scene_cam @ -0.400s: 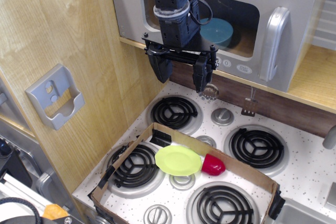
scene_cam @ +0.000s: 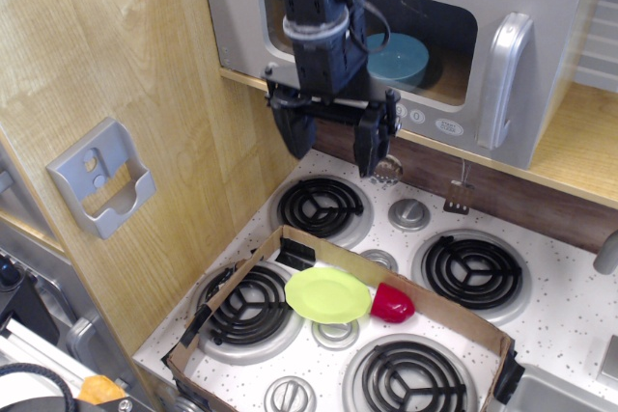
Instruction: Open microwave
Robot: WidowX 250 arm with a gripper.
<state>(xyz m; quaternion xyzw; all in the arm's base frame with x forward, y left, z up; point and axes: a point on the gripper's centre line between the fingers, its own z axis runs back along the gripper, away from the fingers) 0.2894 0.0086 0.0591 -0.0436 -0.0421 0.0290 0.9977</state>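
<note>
The grey toy microwave (scene_cam: 541,7) sits on a wooden shelf at the top of the view, its door shut. Its clear window (scene_cam: 435,45) shows a blue bowl (scene_cam: 398,57) inside. The silver vertical handle (scene_cam: 505,79) is at the door's right side, with round white buttons (scene_cam: 447,126) along the bottom edge. My black gripper (scene_cam: 333,147) hangs open and empty in front of the microwave's left part, fingers pointing down, well left of the handle.
Below is a white toy stove with black coil burners (scene_cam: 321,206). A cardboard tray (scene_cam: 439,315) on it holds a green plate (scene_cam: 328,295) and a red cup (scene_cam: 392,303). A grey wall holder (scene_cam: 101,178) is at left.
The gripper has shifted slightly down and turned a little; its fingers stay open. Nothing else moved.
</note>
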